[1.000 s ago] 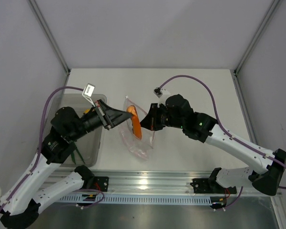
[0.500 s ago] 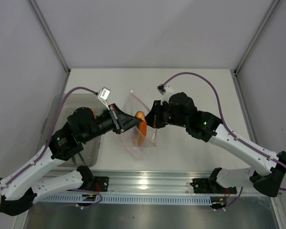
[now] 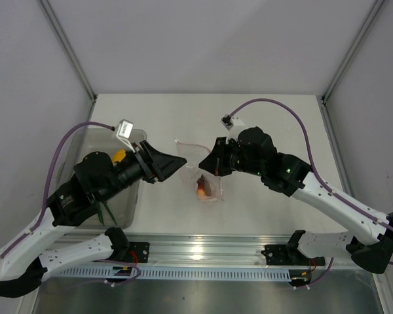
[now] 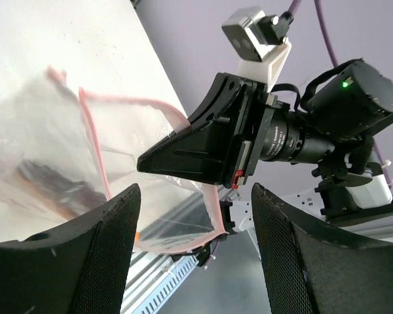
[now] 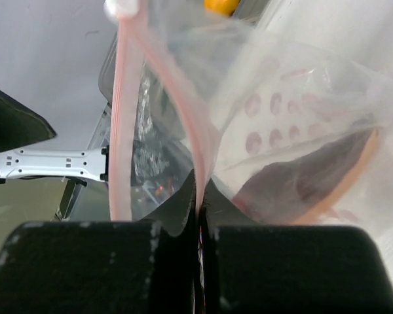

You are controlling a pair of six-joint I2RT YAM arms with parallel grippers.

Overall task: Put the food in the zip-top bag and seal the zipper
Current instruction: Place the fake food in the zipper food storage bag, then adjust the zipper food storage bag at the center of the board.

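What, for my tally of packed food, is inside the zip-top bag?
One elongated dark red-orange piece lies at the bottom of the zip-top bag. Crinkled plastic and the right gripper cover part of the inside, so anything more cannot be told.

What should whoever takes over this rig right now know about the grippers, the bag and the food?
Left gripper: open, empty, beside the bag mouth.
Right gripper: shut on the pinkish-red zipper strip of the clear crinkly zip-top bag, mouth open.
Done: an elongated red-orange toy food lies inside the bag.
Left: round yellow toy fruit and thin green stems sit in the translucent grey bin; bag them, then seal.
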